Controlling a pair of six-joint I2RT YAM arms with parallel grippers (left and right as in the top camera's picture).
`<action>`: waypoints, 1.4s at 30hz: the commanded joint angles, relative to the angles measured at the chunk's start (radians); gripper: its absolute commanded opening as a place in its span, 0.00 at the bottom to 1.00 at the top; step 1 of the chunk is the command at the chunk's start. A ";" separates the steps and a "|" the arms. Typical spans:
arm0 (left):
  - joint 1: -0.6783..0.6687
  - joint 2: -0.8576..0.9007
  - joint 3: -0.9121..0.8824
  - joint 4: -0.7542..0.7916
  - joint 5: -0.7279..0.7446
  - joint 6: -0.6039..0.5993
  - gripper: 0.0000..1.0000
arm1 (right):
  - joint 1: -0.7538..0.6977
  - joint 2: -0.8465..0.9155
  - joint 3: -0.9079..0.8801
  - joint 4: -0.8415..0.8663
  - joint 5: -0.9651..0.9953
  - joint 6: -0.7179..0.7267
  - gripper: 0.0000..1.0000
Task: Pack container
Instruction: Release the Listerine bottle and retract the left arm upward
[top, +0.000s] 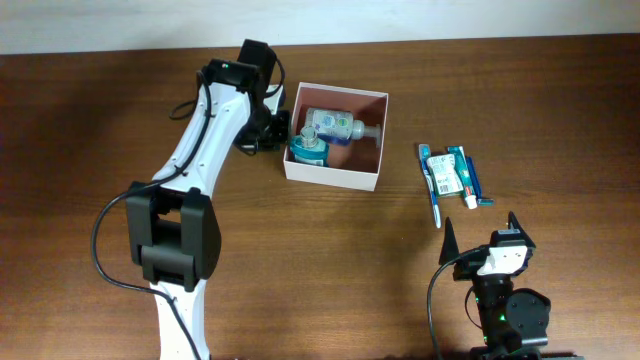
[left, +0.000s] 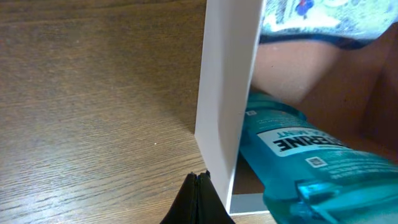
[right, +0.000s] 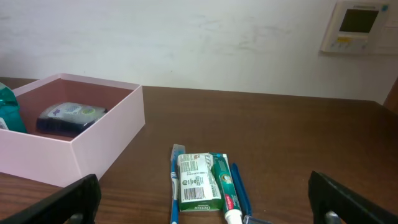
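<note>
The container (top: 372, 97), a square white-walled box with a pinkish-brown inside, sits at the table's middle back. Inside lie a clear pump bottle (top: 335, 125) and a teal mouthwash bottle (top: 308, 148). My left gripper (top: 268, 130) is shut and empty, just outside the box's left wall (left: 227, 106); the teal bottle (left: 298, 152) shows beyond that wall. To the right of the box lie a toothbrush (top: 433, 192), a green soap box (top: 443, 174), a toothpaste tube (top: 462, 175) and a blue razor (top: 478, 185). My right gripper (top: 480, 235) is open at the front, facing them (right: 199, 180).
The box's near wall (right: 93, 146) stands left of the toiletries in the right wrist view. A white wall with a thermostat panel (right: 360, 25) lies behind the table's far edge. Bare wood surrounds the items.
</note>
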 joint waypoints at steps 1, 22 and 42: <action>-0.003 -0.002 -0.017 -0.003 0.031 -0.009 0.01 | -0.007 -0.007 -0.007 -0.004 -0.002 0.007 0.99; -0.082 -0.001 -0.027 -0.040 0.041 -0.008 0.01 | -0.007 -0.007 -0.007 -0.004 -0.002 0.007 0.99; 0.354 -0.028 0.192 -0.138 -0.110 -0.009 0.99 | -0.007 -0.007 -0.007 -0.004 -0.002 0.007 0.99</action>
